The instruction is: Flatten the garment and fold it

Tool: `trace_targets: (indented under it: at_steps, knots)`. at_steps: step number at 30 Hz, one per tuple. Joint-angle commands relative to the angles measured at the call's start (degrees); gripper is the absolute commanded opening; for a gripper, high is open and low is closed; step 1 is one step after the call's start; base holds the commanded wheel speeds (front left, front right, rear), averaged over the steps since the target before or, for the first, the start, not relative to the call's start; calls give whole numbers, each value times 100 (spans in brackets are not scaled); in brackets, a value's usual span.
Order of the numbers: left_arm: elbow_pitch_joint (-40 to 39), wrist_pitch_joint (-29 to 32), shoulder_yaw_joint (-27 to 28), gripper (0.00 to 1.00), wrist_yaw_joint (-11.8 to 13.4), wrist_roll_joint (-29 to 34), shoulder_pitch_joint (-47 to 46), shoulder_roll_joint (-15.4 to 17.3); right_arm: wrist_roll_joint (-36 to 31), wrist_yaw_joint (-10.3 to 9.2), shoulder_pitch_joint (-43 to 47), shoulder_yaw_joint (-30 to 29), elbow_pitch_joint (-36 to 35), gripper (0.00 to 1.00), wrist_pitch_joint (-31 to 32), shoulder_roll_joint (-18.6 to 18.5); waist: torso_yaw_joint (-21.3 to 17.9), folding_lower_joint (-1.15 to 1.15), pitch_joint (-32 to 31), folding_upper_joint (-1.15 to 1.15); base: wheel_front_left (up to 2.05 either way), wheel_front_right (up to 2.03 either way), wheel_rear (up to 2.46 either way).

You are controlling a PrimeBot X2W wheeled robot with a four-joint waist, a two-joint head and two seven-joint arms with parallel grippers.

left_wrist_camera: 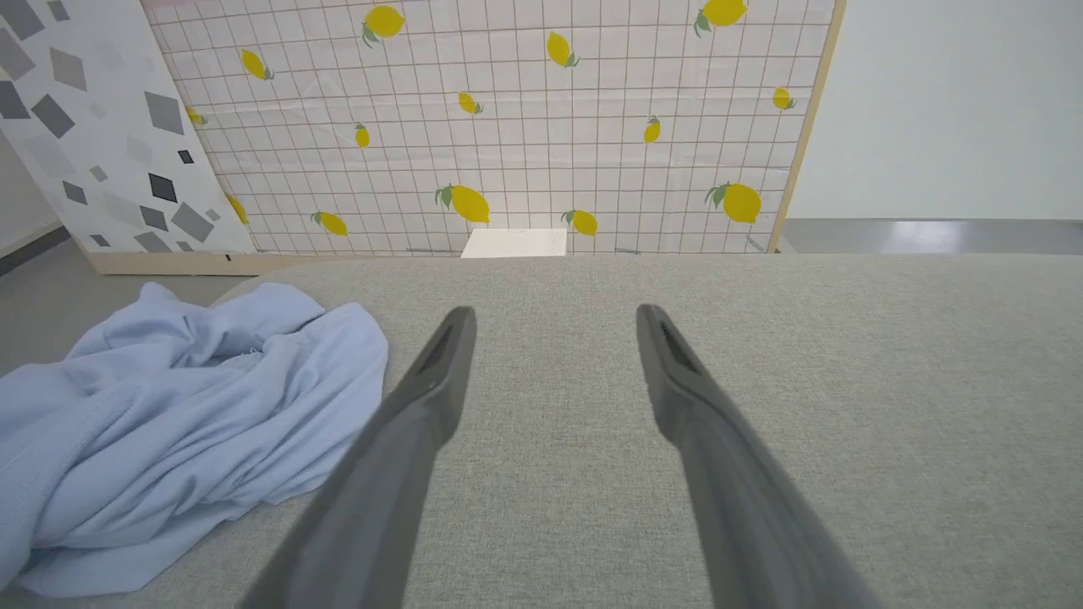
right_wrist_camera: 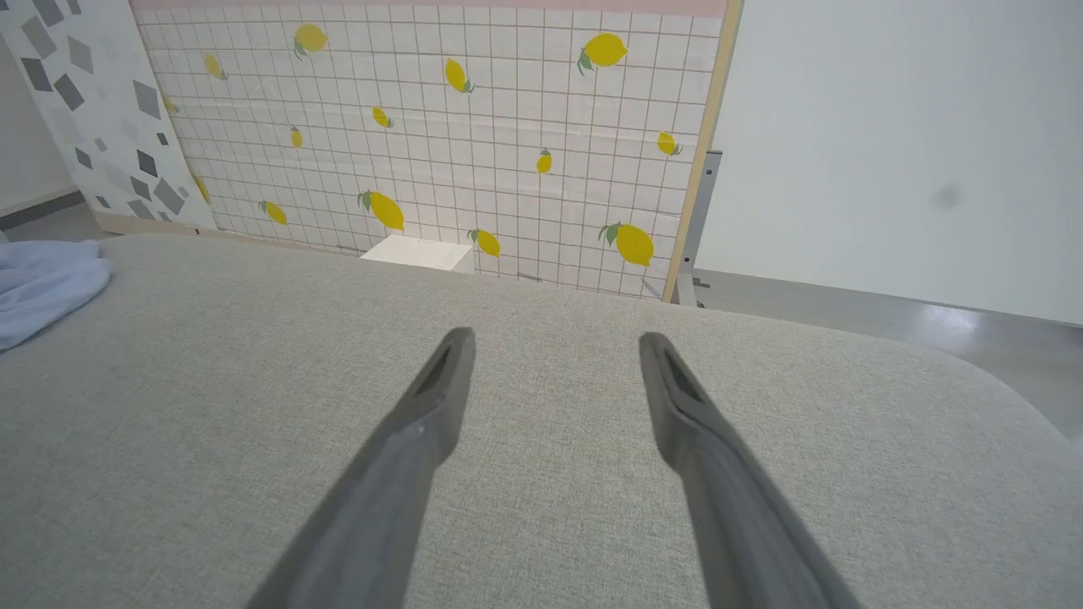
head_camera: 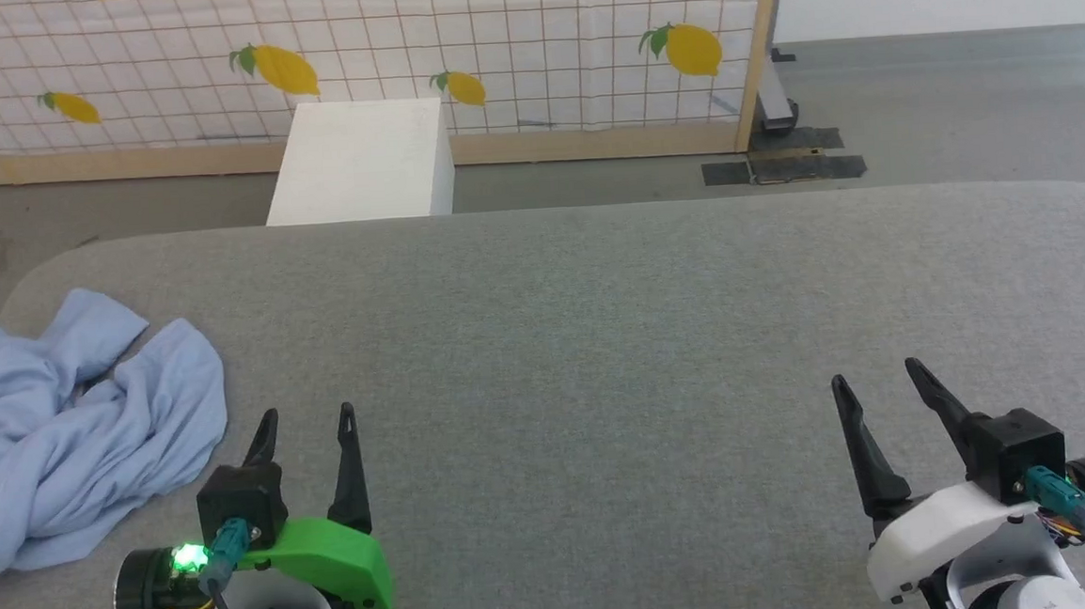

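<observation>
The garment (head_camera: 70, 437) lies crumpled at the left edge of the table (head_camera: 601, 339), beside the left gripper (head_camera: 309, 411). That and the right gripper (head_camera: 873, 372) hover released, bare surface between.

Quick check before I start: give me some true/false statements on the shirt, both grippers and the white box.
1. The garment lies crumpled at the table's left edge. True.
2. The left gripper is shut on the garment. False: its jaws stand open over bare table, beside the cloth.
3. The right gripper is open and holds nothing. True.
4. The white box sits on the table. False: it stands beyond the table's far edge.
5. The garment is spread flat. False: it is bunched in folds.
</observation>
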Motion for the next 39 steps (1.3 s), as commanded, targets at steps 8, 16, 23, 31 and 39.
trace_targets:
  at_steps: [8, 16, 23, 31, 39]
  knots:
    - [82, -146, -32, 100, 142, -162, -70, 33, 92, -2, -60, 42, 69, 100, -121, 3, 345, 0, -15, 0, 0, 0, 0]
    - [105, -242, -44, 100, 241, -273, -33, 56, 139, -3, -82, 82, 123, 100, -191, 4, 668, 0, -29, 0, 0, 0, 0]
    - [109, -323, -43, 100, 324, -382, 24, 80, 169, -4, -101, 138, 173, 100, -243, 4, 911, 0, -47, 0, 0, 0, 0]
    - [104, -416, -50, 100, 427, -506, 71, 123, 221, -4, -125, 197, 224, 100, -309, 5, 1174, 0, -64, 0, 0, 0, 0]
    - [95, -476, -56, 100, 546, -627, 122, 176, 288, -5, -142, 260, 293, 100, -381, 5, 1423, 0, -112, 0, 0, 0, 0]
